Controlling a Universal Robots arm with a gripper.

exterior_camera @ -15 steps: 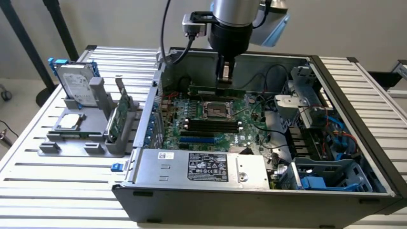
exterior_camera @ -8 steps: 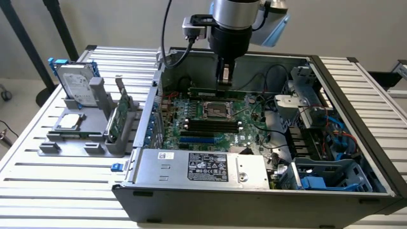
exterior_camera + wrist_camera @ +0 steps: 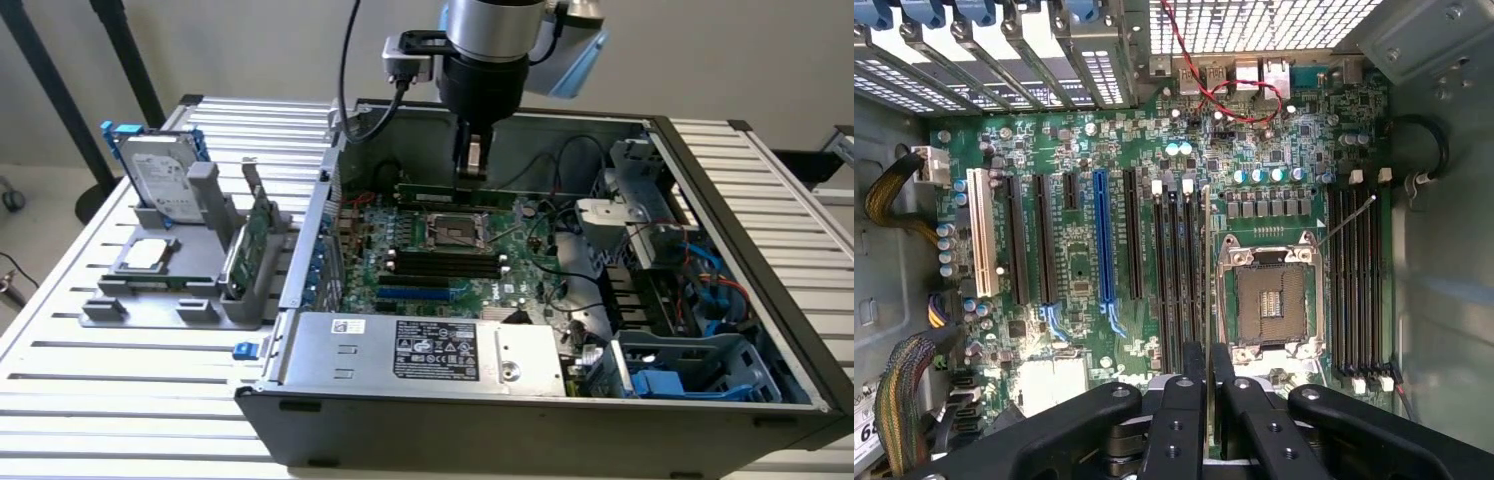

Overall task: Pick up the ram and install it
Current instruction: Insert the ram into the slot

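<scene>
My hand (image 3: 470, 178) is pinched narrow on the ram (image 3: 434, 193), which hangs edge-down straight beneath it inside the case (image 3: 534, 420), over the motherboard (image 3: 400, 290). Its long axis runs parallel to the black slots (image 3: 1176, 270), just beside the one nearest the processor socket (image 3: 1274, 295). Its lower edge doesn't touch a slot yet; it still hangs above them, and my fingers (image 3: 1182, 420) hold the upper edge.

Lighting even and diffuse, no hard shadows. Exterior view: pale wall behind the gripper (image 3: 470, 178) nearly washed out. The motherboard (image 3: 441, 250) beneath it is dimmer, and the ram (image 3: 427, 190) in its grip reads dark. Wrist view: vent grille (image 3: 1324, 20) beyond the fingers (image 3: 1179, 420) blown white. Fingers black with faint edge sheen.
</scene>
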